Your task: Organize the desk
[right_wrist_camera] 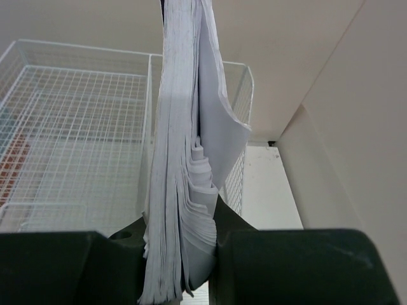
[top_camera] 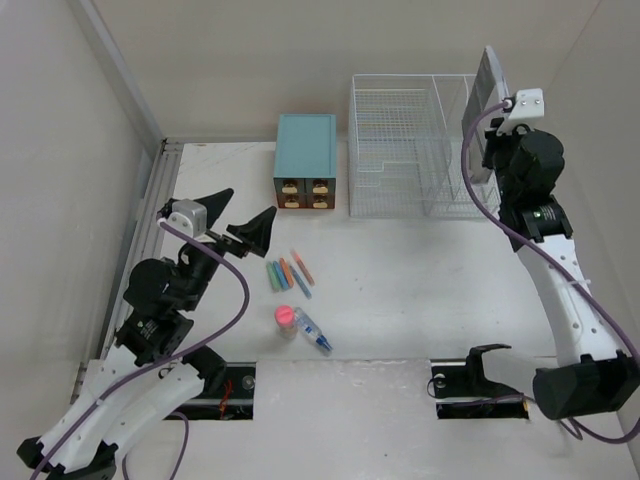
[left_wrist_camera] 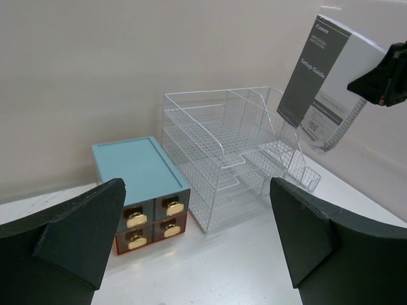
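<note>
The white desk (top_camera: 420, 270) holds several coloured crayons (top_camera: 285, 272), a small pink-capped bottle (top_camera: 285, 319) and a blue pen (top_camera: 315, 334) left of middle. My left gripper (top_camera: 245, 206) is open and empty, above the desk just left of the crayons and aimed at the back; it also shows in the left wrist view (left_wrist_camera: 197, 222). My right gripper (top_camera: 496, 138) is raised at the back right and shut on a grey-and-white setup guide booklet (top_camera: 483, 95). It holds the booklet (right_wrist_camera: 184, 127) upright over the right side of the wire rack (top_camera: 400, 150).
A teal drawer box (top_camera: 305, 160) with four brass-knob drawers stands at the back, left of the white wire-mesh rack (left_wrist_camera: 222, 146). Silver rails (top_camera: 140, 220) run along the desk's left edge. Walls close in the left, back and right.
</note>
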Controlling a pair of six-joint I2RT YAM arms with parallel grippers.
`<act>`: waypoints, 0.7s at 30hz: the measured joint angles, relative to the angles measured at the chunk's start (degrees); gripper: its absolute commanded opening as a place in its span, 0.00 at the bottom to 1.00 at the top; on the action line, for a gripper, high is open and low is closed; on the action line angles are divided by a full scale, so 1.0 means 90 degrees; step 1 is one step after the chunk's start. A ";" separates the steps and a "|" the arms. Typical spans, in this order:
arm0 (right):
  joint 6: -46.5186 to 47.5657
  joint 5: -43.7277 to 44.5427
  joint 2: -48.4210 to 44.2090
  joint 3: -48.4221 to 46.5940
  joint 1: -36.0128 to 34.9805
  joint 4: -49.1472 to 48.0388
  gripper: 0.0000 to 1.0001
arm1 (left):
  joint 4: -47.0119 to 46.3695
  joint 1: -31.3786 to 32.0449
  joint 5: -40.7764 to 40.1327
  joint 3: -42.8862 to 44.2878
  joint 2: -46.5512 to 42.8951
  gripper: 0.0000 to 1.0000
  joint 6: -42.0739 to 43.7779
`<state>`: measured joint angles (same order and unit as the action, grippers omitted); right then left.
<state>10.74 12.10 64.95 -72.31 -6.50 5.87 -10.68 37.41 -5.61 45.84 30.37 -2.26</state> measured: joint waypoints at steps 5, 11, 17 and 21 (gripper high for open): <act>0.0097 -0.0262 0.0410 0.0024 0.0000 -0.0134 0.00 | 0.0100 0.0002 0.0002 -0.0211 -0.0151 0.97 0.0027; 0.0124 -0.0646 0.0942 0.0223 -0.0002 -0.0758 0.00 | 0.0206 0.0000 0.0002 -0.0333 -0.0231 0.97 0.0027; 0.0121 -0.0675 0.1707 0.0226 0.0000 -0.1226 0.00 | 0.0226 0.0002 0.0002 -0.0359 -0.0257 0.97 0.0027; 0.0036 -0.0653 0.2171 0.0226 0.0005 -0.1569 0.00 | 0.0223 0.0002 0.0002 -0.0367 -0.0177 0.97 0.0027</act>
<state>11.07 6.22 84.49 -70.28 -6.46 -8.25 -8.67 37.43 -5.58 42.54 28.77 -2.02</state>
